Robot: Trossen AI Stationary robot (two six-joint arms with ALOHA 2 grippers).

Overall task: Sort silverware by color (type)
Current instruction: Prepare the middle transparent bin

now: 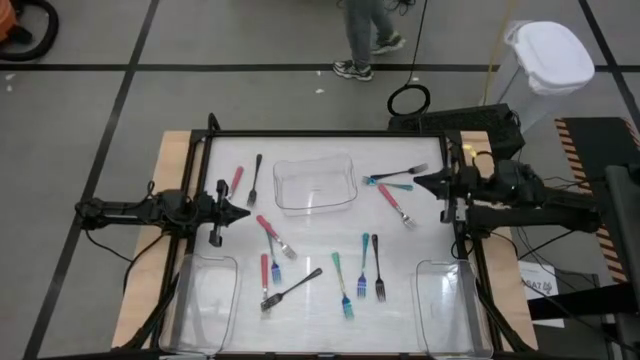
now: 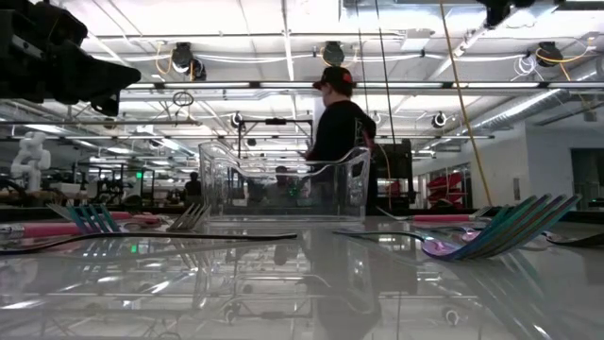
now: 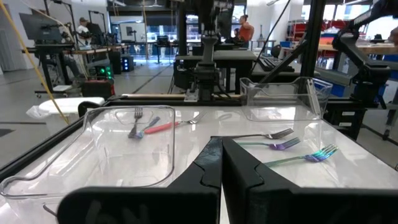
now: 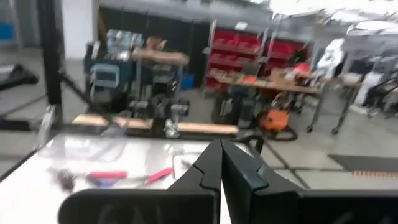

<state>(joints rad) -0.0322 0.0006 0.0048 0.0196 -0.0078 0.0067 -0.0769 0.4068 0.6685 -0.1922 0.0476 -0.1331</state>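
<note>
silverware scattered, apart from both closed jaws

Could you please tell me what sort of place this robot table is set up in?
Most likely a robotics lab or workshop: an open floor with exposed ceiling lights, red parts shelving, cluttered workbenches, and a person standing behind the table.

Almost no text, label, brand or number is legible anywhere — the white paper beside the table's right edge carries large dark characters that look like 'A7', but the rest is too small to make out.
</note>
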